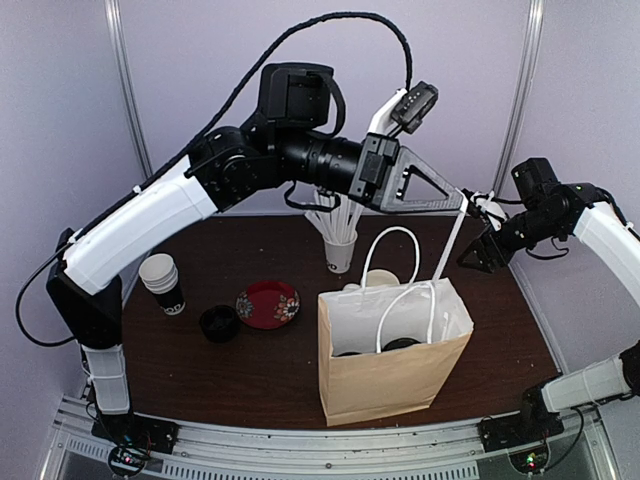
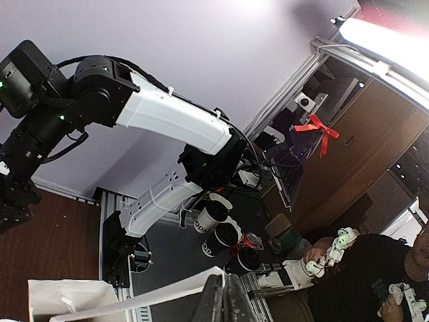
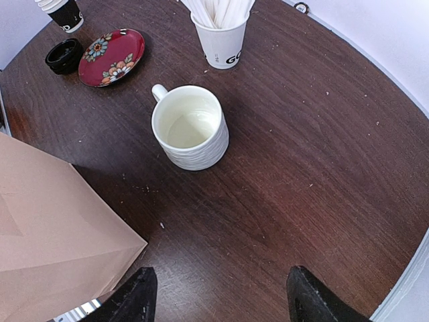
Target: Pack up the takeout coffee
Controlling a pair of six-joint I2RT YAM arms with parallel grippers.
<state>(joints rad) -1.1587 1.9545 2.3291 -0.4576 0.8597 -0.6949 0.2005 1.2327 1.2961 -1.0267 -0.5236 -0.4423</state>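
Observation:
A brown paper bag (image 1: 390, 365) stands open at the table's front centre. Inside it, only the black lids of two takeout coffee cups (image 1: 400, 344) show. My left gripper (image 1: 460, 202) hangs high above the bag's right side, shut on a white paper-wrapped straw. In the left wrist view the fingers (image 2: 228, 285) pinch that white straw (image 2: 147, 298). My right gripper (image 1: 480, 255) hovers open at the back right, right of the bag. Its fingertips (image 3: 137, 295) frame bare table, with nothing between them.
A cream ribbed mug (image 3: 191, 127) stands behind the bag, and a white cup of straws (image 3: 221, 37) stands farther back. At the left are a red flowered plate (image 1: 267, 303), a small black bowl (image 1: 218, 322) and a stack of unlidded paper cups (image 1: 165, 283). More cups (image 2: 211, 218) sit beyond the table's front edge.

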